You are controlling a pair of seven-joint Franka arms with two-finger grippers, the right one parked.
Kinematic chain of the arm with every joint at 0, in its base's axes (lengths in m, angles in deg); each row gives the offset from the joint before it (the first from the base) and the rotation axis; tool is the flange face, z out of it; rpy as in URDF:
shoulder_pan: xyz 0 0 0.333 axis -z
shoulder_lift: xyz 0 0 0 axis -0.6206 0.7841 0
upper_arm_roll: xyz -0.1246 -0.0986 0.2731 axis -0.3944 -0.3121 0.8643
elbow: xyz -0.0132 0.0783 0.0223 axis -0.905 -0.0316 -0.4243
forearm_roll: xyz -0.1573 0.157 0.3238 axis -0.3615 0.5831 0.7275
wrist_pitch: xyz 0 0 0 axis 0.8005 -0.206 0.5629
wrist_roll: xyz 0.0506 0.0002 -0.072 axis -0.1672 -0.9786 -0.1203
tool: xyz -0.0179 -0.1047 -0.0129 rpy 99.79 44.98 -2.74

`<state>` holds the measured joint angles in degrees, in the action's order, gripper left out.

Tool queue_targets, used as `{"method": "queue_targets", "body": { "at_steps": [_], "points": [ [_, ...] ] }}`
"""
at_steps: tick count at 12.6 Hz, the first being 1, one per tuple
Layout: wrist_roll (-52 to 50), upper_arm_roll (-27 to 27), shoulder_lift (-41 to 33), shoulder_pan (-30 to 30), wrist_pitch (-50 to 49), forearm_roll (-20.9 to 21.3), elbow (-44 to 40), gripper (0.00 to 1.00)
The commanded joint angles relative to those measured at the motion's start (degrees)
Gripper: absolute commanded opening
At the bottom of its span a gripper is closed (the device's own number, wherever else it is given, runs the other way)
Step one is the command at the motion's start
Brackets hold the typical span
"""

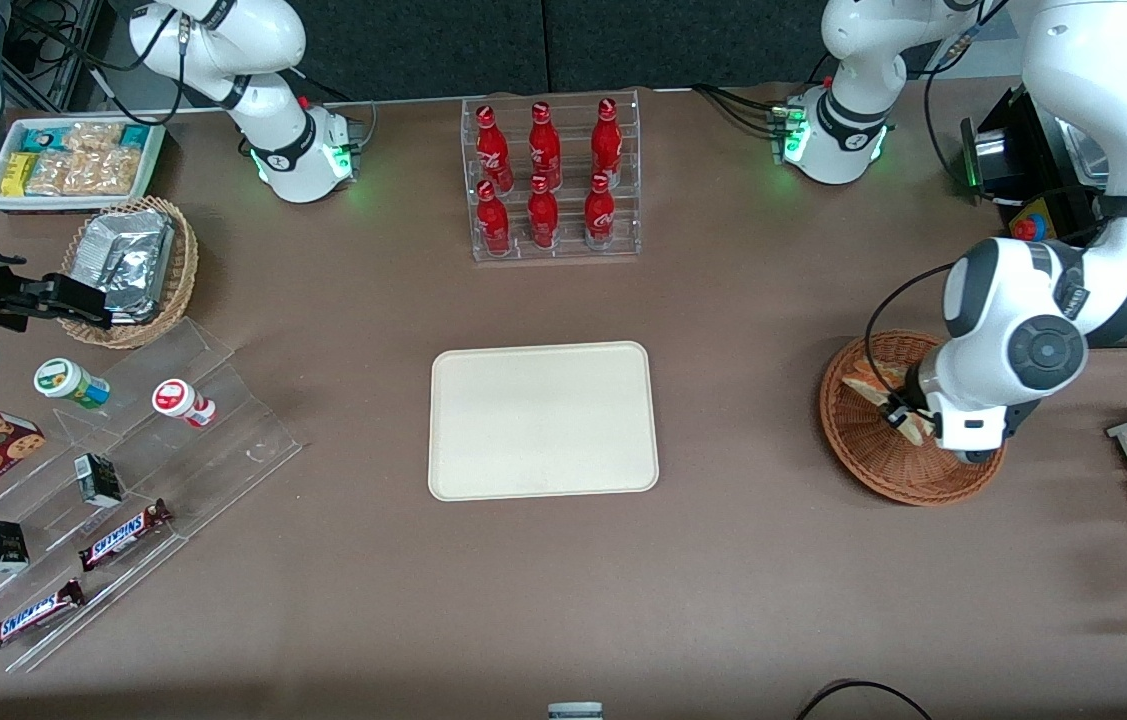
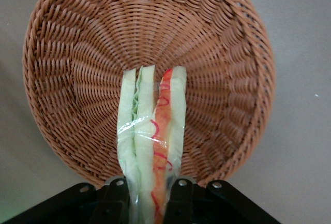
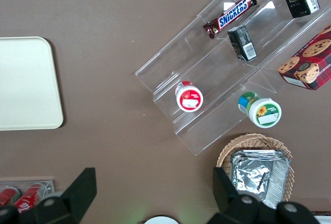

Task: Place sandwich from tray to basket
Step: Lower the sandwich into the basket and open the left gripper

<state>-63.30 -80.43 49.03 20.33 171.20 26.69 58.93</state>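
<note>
Holding the sandwich (image 2: 158,141) in the pincer (image 2: 150,195), over the basket (image 2: 77,74).
Already off the tray (image 1: 543,420), held in the pincer; probably just needs lowering into the basket below it, then releasing. Shows no readable label; seems to read "SNICKERS" on 2 chocolate bars (image 3: 231,16), far from the pincer, toward the parked arm's end.

- An even, bright light is spread over the table (image 1: 563,600) in the front view.
- Dimmer, greyer light is seen in the left wrist view.
- White glare is thrown off the wrapper of the sandwich (image 2: 158,146) held by the gripper (image 1: 903,405), over the basket (image 1: 863,450).
- A soft shadow is cast beside the basket, near the gripper.
- Glints are given off by the foil (image 1: 123,260), well apart from the gripper.
</note>
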Motion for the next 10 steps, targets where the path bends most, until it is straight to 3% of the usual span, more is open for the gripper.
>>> {"method": "queue_targets", "body": {
  "at_steps": [1, 10],
  "points": [
    [5.6, -0.7, -1.3, -4.2, 2.1, -2.9, 1.9, 0.00],
    [5.6, -0.3, 6.4, -5.3, 11.9, -2.7, 1.9, 0.02]
  ]
}}
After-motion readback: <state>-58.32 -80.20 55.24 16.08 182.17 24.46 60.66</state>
